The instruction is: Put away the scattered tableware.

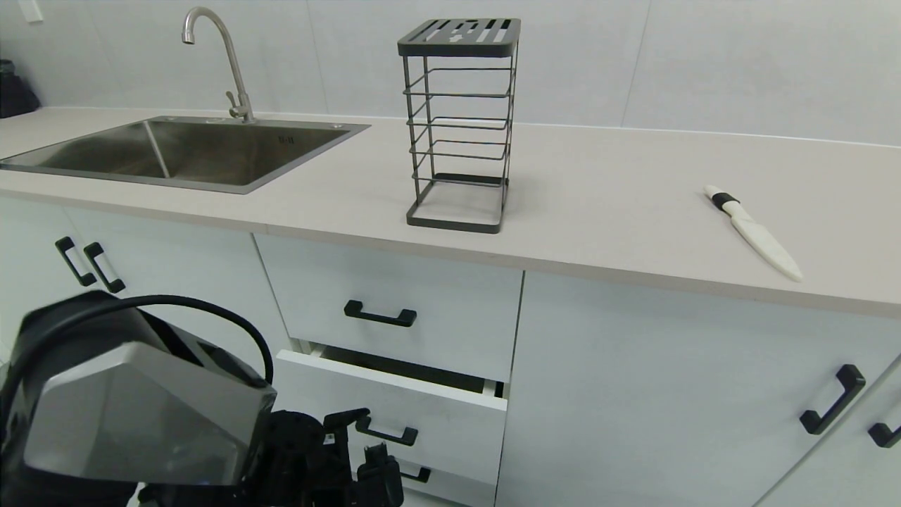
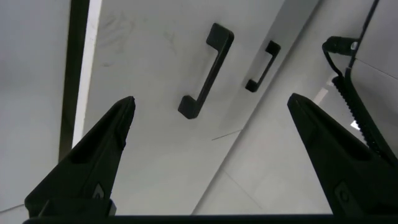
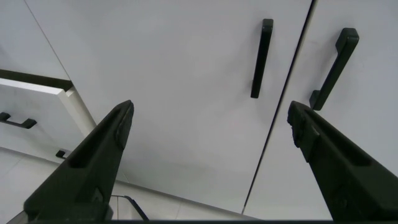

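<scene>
knife: white blade, black-banded handle [image 1: 753, 232], flat on beige countertop [image 1: 598, 197] near its front edge, well apart from dark wire rack [image 1: 459, 127] | left gripper [image 2: 211, 102]: low, facing white drawer fronts [image 2: 161, 62], jaws wide | right gripper [image 3: 211, 107]: facing white cabinet doors [image 3: 186, 93], jaws wide

I see a matt black wire-metal rack [image 1: 457, 127], brushed steel sink [image 1: 190, 151], smooth white knife [image 1: 753, 232] and matt countertop [image 1: 598, 211]. Just beyond my left claw [image 2: 211, 102] is a smooth white cabinet front [image 2: 149, 56].

The left tool [image 2: 211, 102] and right tool [image 3: 210, 107] both hang low, jaws wide apart and empty.
</scene>
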Robot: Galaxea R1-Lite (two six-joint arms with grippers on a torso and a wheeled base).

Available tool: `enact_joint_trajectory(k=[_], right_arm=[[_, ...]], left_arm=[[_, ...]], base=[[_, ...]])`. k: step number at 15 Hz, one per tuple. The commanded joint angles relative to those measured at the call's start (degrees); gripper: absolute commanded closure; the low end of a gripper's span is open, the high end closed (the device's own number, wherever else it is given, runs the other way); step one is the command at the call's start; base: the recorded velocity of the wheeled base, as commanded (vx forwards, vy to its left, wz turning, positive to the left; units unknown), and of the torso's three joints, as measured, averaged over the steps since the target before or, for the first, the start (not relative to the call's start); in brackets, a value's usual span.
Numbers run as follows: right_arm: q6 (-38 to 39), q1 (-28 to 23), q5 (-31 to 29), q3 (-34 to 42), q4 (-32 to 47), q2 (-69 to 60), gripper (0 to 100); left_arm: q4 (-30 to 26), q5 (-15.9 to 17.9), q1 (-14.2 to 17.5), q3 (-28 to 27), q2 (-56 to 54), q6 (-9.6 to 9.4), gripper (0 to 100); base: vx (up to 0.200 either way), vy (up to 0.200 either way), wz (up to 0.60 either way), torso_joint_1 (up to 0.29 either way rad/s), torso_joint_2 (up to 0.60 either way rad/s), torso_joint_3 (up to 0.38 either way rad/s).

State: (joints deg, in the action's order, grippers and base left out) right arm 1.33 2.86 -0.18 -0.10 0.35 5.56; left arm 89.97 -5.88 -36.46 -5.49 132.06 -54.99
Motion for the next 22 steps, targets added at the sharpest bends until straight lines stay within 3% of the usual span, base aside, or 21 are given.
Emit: enact_joint_trajectory(k=[1,9,15,17,19,22], right_arm=[[0.0,0.0,0.0,0.0,0.0,0.1,0],[0.0,0.0,0.0,0.0,0.0,0.1,0],[0.0,0.0,0.0,0.0,0.0,0.2,0],[0.0,0.0,0.0,-0.1,0.0,0.2,0],[0.0,0.0,0.0,0.0,0.0,0.2,0],[0.0,0.0,0.0,0.0,0.0,0.2,0]], left_arm=[[0.0,0.0,0.7,-1.8,2.2,0.24,0],[0.0,0.1,6.0,-9.8,6.6,0.41,0],[0.0,0.1,7.3,-16.4,8.7,0.41,0],[0.0,0.1,7.3,-15.8,8.7,0.41,0],[0.0,0.0,7.0,-13.1,7.2,2.35,0],[0.0,-0.2,4.2,-2.2,-1.9,2.61,0]], base=[[0.000,0.000,0.00,0.000,0.00,0.000],[0.000,0.000,0.00,0.000,0.00,0.000],[0.000,0.000,0.00,0.000,0.00,0.000],[0.000,0.000,0.00,0.000,0.00,0.000],[0.000,0.000,0.00,0.000,0.00,0.000],[0.000,0.000,0.00,0.000,0.00,0.000]])
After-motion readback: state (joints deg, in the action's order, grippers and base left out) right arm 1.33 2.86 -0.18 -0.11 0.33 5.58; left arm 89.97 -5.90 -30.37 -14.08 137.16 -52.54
